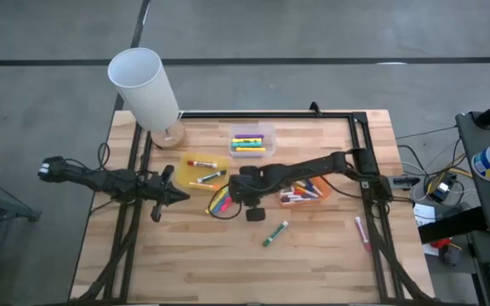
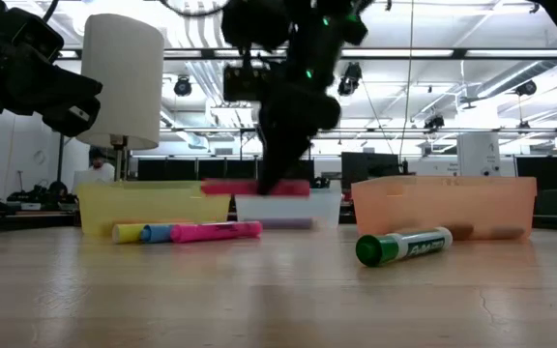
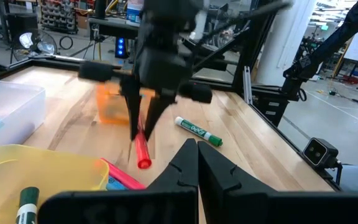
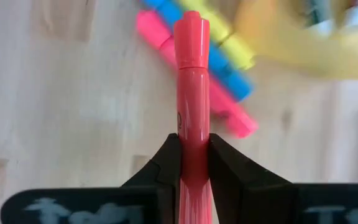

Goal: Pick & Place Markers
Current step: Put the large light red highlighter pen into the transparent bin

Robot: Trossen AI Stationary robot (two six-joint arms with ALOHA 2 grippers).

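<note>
Right claw (image 4: 191, 158) pointing down mid-table, clamped on red marker (image 4: 191, 93), left claw (image 3: 194, 165) closed, idle

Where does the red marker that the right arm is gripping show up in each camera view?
High view: hidden under the right gripper at table centre.
Low view: red marker level, just left of centre, held off the table.
Left wrist view: hanging tilted from the jaws.
Right wrist view: centre, clamped between the jaws.
Shared landmark: green marker; not in the right wrist view.
</note>
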